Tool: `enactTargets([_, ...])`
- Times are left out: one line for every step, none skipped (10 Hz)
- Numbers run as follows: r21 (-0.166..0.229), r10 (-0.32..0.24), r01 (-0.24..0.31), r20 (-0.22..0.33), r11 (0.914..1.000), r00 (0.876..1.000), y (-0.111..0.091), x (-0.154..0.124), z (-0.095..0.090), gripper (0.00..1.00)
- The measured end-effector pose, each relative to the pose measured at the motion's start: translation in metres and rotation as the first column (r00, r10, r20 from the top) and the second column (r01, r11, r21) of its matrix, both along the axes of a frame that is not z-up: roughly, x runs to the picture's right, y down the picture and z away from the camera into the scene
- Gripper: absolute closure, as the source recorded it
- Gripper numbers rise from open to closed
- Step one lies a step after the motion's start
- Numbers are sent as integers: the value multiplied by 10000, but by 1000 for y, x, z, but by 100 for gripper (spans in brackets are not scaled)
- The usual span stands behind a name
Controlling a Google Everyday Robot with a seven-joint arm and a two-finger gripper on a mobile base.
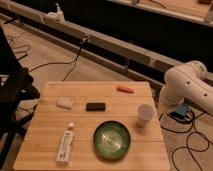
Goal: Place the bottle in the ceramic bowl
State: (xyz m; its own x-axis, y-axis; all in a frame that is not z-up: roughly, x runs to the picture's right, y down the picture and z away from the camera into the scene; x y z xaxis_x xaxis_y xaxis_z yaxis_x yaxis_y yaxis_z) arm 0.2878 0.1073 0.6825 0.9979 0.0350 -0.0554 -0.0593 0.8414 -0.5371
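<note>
A white bottle (pixel 65 143) lies on its side near the front left of the wooden table (pixel 50 117), its cap pointing away from me. A green ceramic bowl (pixel 112 139) sits upright at the front middle, to the right of the bottle, and holds nothing. Only a white arm segment (pixel 187 85) shows, beyond the table's right edge. The gripper itself is out of view, so its place relative to the bottle cannot be told.
A white cup (pixel 145 114) stands right of the bowl. A black block (pixel 95 106), a crumpled white item (pixel 65 103) and an orange item (pixel 125 89) lie further back. A black chair (pixel 12 80) stands at left. Cables (pixel 192 135) lie on the floor.
</note>
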Motion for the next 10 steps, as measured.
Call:
enactTargets([1,0,0,0,10000,10000,0,0,0,36])
enactTargets([-1,2,-2,0,10000,10000,0,0,0,35])
enactTargets([-14,7,-7,7,10000,10000,1,0,1,35])
enactTargets([-12,9,-8,9,10000,10000,1,0,1,35])
enactTargets([-11,7,-7,9,10000,10000,1,0,1,35])
enactTargets([-12,8,-8,10,10000,10000,1,0,1,35])
enactTargets([-12,8,-8,10,10000,10000,1,0,1,35])
enactTargets([-12,8,-8,10,10000,10000,1,0,1,35])
enactTargets([-12,8,-8,9,10000,10000,1,0,1,35])
enactTargets([-12,8,-8,10,10000,10000,1,0,1,35])
